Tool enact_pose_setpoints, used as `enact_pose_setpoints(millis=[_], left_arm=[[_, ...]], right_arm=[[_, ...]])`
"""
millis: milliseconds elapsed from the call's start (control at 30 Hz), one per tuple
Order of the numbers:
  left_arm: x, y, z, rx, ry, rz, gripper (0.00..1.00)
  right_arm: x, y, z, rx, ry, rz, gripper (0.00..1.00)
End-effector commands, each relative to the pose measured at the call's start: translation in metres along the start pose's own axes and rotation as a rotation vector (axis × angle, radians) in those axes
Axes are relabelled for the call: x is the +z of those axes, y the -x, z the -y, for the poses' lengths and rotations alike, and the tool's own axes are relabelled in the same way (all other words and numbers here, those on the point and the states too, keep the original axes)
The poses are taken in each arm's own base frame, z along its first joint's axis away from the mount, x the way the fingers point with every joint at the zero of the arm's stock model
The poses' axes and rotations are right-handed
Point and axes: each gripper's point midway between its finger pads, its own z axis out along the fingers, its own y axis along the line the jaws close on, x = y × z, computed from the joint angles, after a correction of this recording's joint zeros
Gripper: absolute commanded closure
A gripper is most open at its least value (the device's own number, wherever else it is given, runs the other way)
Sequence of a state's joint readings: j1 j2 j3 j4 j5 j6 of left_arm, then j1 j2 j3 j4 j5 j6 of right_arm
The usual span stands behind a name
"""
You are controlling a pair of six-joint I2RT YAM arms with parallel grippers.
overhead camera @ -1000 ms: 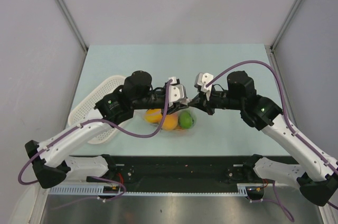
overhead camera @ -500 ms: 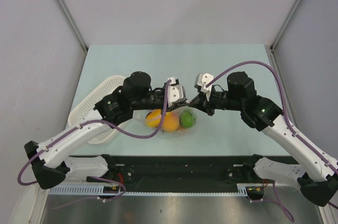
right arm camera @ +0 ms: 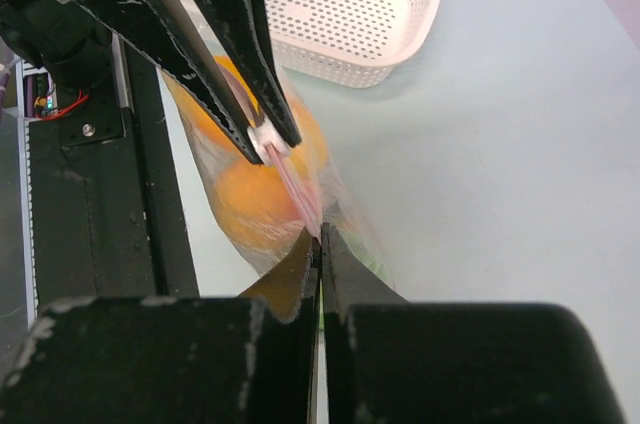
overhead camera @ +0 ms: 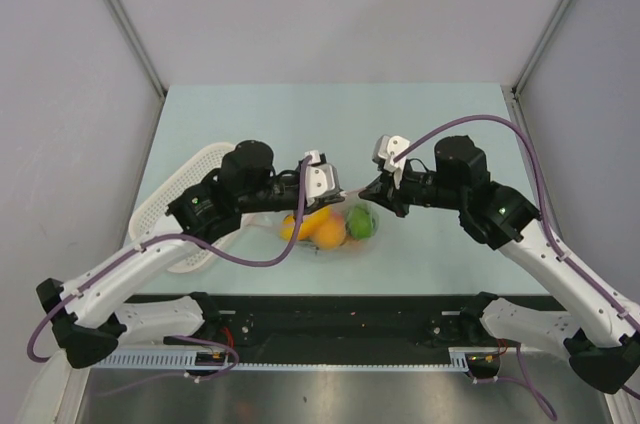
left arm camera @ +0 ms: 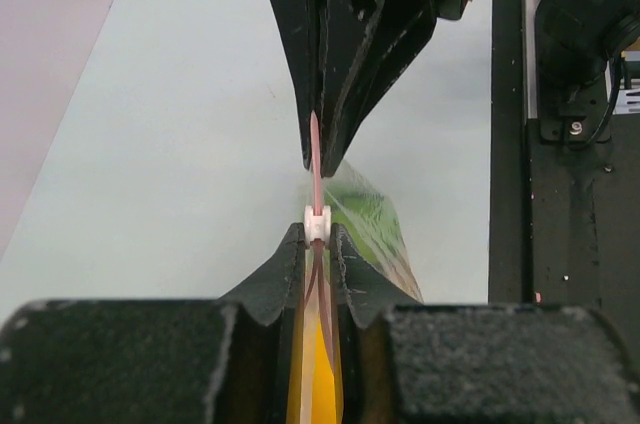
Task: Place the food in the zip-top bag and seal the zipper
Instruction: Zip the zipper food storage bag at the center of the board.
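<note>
- 3 pieces of the food show plainly through the clear zip-top bag [overhead camera: 338, 244], which sits near the middle of the tabletop [overhead camera: 440, 124], a little toward its near edge. An orange-yellow fruit [overhead camera: 291, 227] is on the left, an orange fruit [overhead camera: 327, 233] in the middle and the green ball [overhead camera: 360, 223] on the right, packed side by side.
- Whether the bag's bottom rests on the tabletop cannot be told.
- 1 thin red zipper [left arm camera: 314, 156] runs along the bag's mouth, on the far side of the food, stretched straight between the 2 grippers.
- The left gripper [overhead camera: 342, 191] has its fingers pressed together on the zipper, with the white slider [left arm camera: 317, 223] sitting right at their tips.
- The right gripper [overhead camera: 367, 190] pinches the strip from the opposite side; in its own wrist view the jaws are tight together, with the red strip running in between them.
- The 2 grippers face tip to tip, close together, with only a short stretch of zipper bare between them.
- 1 white perforated basket [overhead camera: 185, 206] lies along the left edge of the tabletop, opening upward, left of the bag and partly under the left arm.
</note>
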State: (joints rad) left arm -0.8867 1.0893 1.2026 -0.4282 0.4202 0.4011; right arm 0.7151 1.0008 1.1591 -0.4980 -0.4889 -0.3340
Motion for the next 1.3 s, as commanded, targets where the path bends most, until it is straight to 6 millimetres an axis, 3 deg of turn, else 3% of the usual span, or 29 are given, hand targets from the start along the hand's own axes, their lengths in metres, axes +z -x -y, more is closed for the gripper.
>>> enact_pose_setpoints(millis=[0, 633, 1267], left_arm=[[-0.016, -0.014, -0.003, 0.003, 0.035, -0.047, 0.9], [-0.06, -0.062, -0.021, -0.012, 0.171, -0.171, 0.9], [-0.12, -0.104, -0.042, 0.051, 0.358, -0.332, 0.93]], right_arm=[[-0.014, 0.02, 0.012, -0.012, -0.071, 0.07, 1.0], [-0.038, 0.013, 0.045, 0.062, -0.2, 0.068, 1.0], [-0.063, 0.002, 0.058, 0.063, -0.275, 0.039, 1.0]])
